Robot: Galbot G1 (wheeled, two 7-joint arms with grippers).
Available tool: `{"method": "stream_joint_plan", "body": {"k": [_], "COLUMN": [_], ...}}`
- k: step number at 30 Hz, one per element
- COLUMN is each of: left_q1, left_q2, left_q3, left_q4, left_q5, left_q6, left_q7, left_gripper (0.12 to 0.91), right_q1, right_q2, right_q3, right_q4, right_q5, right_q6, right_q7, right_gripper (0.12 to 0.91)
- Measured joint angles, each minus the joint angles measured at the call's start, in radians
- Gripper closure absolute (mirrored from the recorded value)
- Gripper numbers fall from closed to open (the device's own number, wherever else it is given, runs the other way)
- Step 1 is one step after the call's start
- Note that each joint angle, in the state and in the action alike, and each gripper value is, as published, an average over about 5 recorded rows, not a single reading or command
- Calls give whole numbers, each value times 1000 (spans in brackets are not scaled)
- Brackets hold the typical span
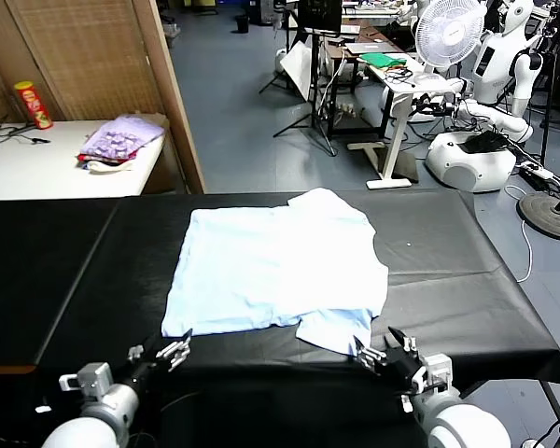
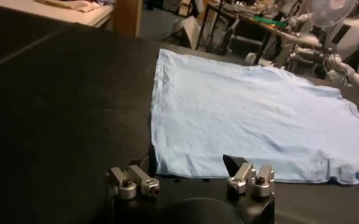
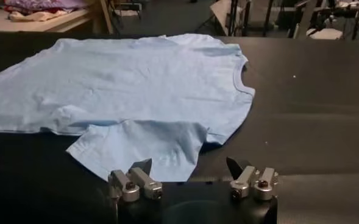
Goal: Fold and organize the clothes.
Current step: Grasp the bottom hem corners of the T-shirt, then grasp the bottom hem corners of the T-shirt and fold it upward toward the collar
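Now | T-shirt [image 1: 275, 266] flat on table [image 1: 467, 271] | left gripper [image 1: 173, 352], right gripper [image 1: 385, 353] fingers apparently wide, empty

You are in a robotics lab: at upper right stand white humanoid robots [image 1: 509, 47], a fan [image 1: 451, 28], cluttered desks [image 1: 373, 47] and floor cables [image 1: 527, 247].

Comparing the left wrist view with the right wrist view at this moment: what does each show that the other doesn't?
Left wrist only: the open left gripper at the T-shirt's hem corner, and the shirt's straight side edge on the black table.
Right wrist only: the open right gripper just short of the near sleeve, plus the neckline.
Both: the flat light-blue shirt body on the black table.
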Motion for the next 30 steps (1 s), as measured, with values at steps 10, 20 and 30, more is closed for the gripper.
{"method": "stream_joint_plan", "body": {"k": [10,20,30], "left_q1": [-6,7,139], "left_q2": [0,-4,7], "left_q3": [1,-4,-65], "left_q4": [26,26,-117], "left_q5": [-2,-2,-43], "left_q6": [-7,-15,-9], "left_q7": [3,1,-45], "left_gripper": [353,874,902], "right_q1": [20,-35,-188], "right_q2": [23,36,30], "right_q3": [-27,-10,66], "right_q4": [-45,1,204], "right_q5": [-12,1,15], "right_q6": [7,-2,-17], "right_q7": [-10,37,53], "right_gripper": [630,903,903]}}
